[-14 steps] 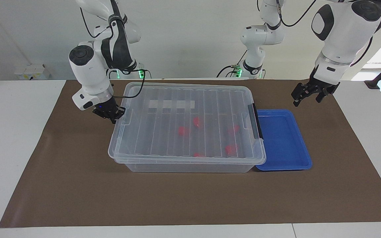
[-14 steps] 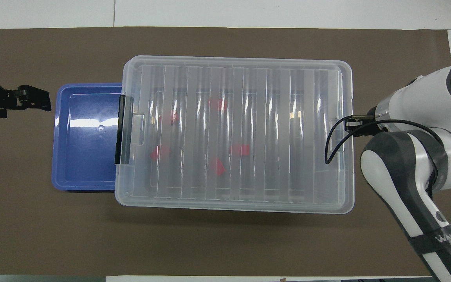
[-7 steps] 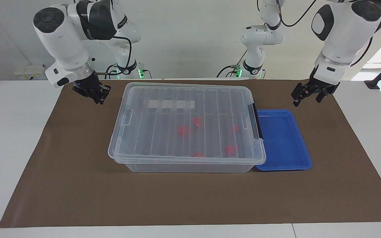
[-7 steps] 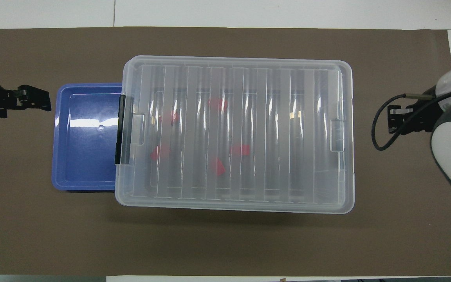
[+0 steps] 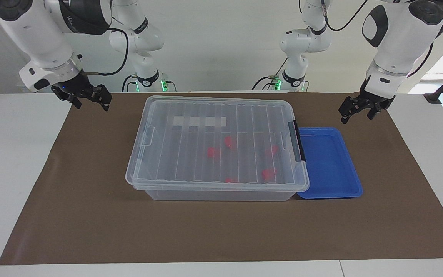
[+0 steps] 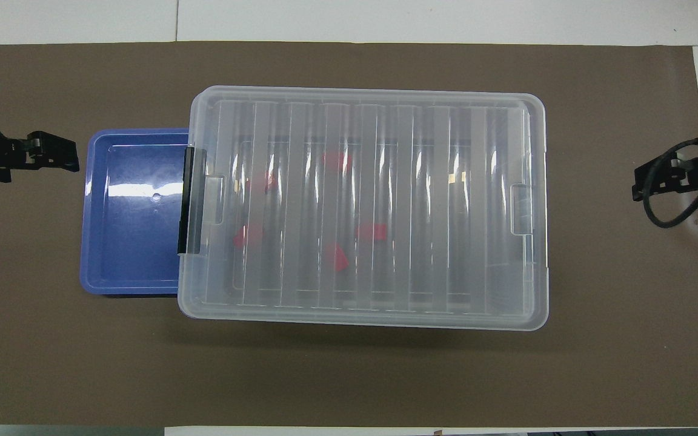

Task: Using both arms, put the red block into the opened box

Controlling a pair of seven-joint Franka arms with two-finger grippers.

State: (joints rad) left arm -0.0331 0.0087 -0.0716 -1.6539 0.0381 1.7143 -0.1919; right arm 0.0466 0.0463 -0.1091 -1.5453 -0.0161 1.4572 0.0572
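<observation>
Since a second ago the right gripper [image 5: 89, 99] has left the end of the box [image 5: 216, 148], risen and drawn back to hang over the brown mat's [image 5: 90, 215] edge at the right arm's end of the table; its fingers, then closed at the lid's edge, now stand apart and hold nothing. The box, its ribbed clear lid [image 6: 361, 206] on, has not shifted, and the left gripper [image 5: 360, 110] has not moved. Box and blue tray [image 5: 329, 163] sit mid-mat, the tray tucked beside the box's black latch handle [image 5: 297, 140] toward the left arm's end. Several red blocks [image 5: 268, 174] lie inside the box under the lid. The left gripper hangs over the mat beside the blue tray, fingers spread and empty, waiting. Lettering on the right arm's dark band cannot be read.
</observation>
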